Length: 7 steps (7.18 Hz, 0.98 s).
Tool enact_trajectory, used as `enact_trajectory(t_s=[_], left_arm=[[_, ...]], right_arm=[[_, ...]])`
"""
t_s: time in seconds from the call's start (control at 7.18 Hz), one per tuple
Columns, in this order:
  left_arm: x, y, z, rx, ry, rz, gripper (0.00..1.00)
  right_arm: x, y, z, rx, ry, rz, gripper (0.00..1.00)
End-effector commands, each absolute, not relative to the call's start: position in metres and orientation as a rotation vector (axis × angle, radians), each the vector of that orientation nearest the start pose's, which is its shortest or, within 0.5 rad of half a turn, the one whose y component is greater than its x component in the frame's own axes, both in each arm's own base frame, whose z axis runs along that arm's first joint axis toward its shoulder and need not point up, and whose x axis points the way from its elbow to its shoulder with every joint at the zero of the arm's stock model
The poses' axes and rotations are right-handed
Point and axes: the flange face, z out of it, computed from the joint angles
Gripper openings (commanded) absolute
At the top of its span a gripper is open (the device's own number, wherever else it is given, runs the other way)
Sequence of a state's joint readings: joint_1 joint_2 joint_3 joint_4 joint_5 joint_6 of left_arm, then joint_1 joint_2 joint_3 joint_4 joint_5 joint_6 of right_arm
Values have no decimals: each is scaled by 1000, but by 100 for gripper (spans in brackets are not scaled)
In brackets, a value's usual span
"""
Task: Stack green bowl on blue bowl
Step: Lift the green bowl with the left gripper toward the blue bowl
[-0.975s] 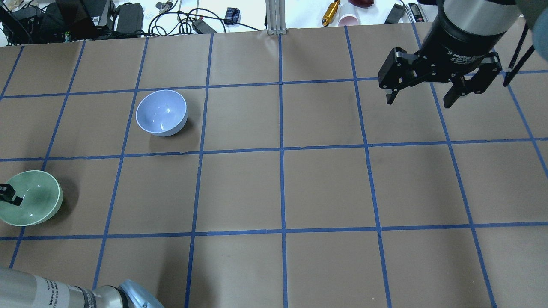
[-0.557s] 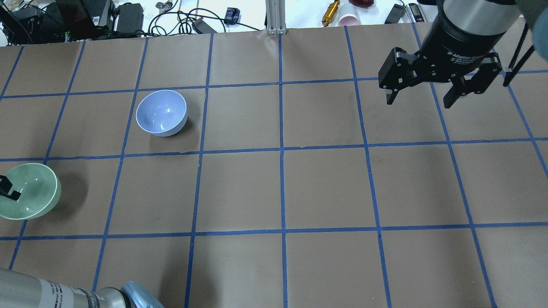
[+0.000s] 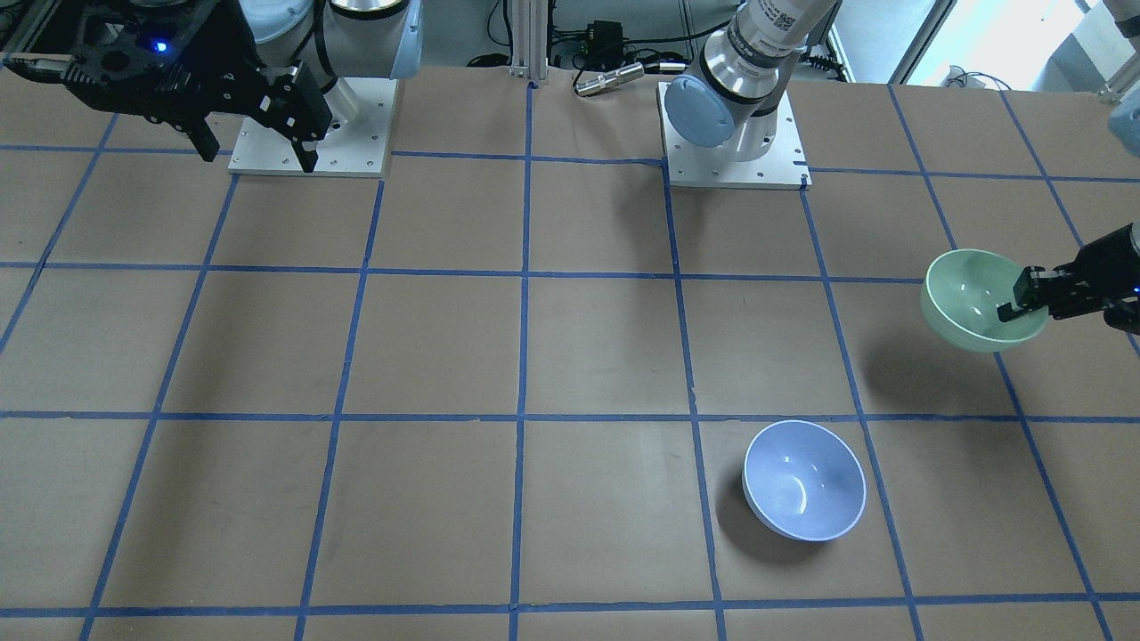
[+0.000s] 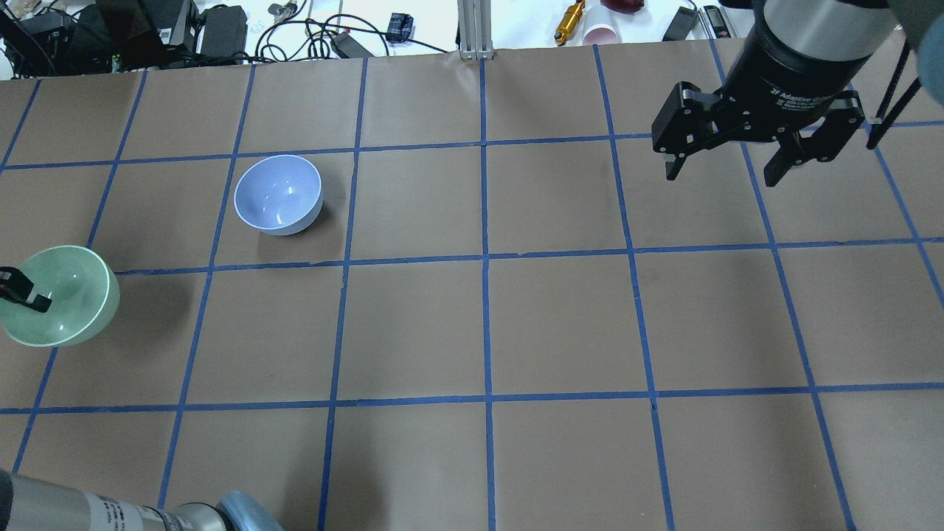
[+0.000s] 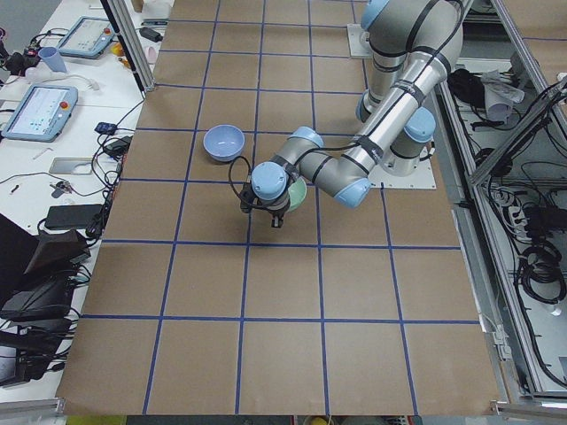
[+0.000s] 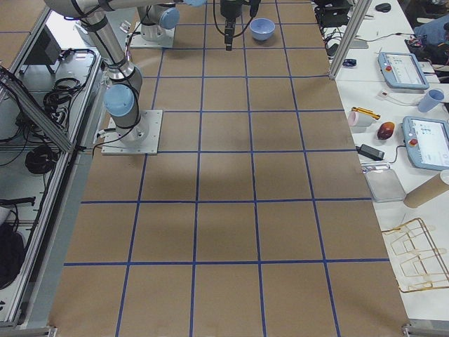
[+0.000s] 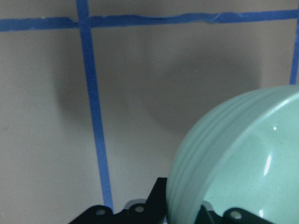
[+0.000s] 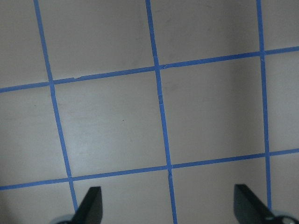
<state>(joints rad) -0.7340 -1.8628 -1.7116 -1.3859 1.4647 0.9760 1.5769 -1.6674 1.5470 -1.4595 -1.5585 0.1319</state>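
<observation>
Status: stack not yet made. Pick-up apparently complete; carry, lowering and release outstanding.

Left edge of worktop, roughly midway between near and far edges: pale mint-green deep round glossy bowl (image 4: 63,295), tilted. Apparently held clear of the brown paper worktop with blue tape grid (image 4: 560,324), judging by the shadow lying apart from it. Pinched at the rim by the black two-finger left gripper (image 3: 1022,301), one finger inside the wall, the other outside.

Further right and nearer the far edge, within the left half: pale periwinkle-blue deep round glossy bowl (image 4: 278,195), upright on the paper, empty, touched by nothing, well apart from the green one.

Towards the far right corner: black two-finger right gripper (image 4: 721,175), raised above the paper, fingers spread wide, nothing between them. No evident part in the job.

Remaining, as judged: carry across to above the blue bowl, level out, lower inside, let go.

Hidden or unclear:
- Left gripper cut off by the frame edge in the overhead view, only the inner finger showing.
- Pad contact on the rim screened by the bowl wall in the left wrist view.
- Gap beneath the green bowl not directly seen.
- Green bowl mostly behind the wrist from the left-end camera.
- Grasp too small to read from the right-end camera.
</observation>
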Motion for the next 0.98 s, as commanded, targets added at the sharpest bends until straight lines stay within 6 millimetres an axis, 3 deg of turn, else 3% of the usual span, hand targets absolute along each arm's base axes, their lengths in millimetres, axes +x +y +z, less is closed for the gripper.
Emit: enact_trajectory(t_s=[0.0,0.28,0.42,0.56,0.84], left_arm=[[254,-519,316,225,3377,83,0],[182,-566,349,113,3409,128,0],[147,-585,354,-66,3439,131,0],[121,-596,352,-91,3435,138,0],[113,-614,342,-229,3453,116,0]], right_arm=[[137,-448,534,197,3122,-15,100],[137,-448,534,197,3123,-13,100],[137,-448,534,197,3122,-15,100],[137,-448,534,197,3122,-15,100],[137,-448,534,197,3122,-15,100]])
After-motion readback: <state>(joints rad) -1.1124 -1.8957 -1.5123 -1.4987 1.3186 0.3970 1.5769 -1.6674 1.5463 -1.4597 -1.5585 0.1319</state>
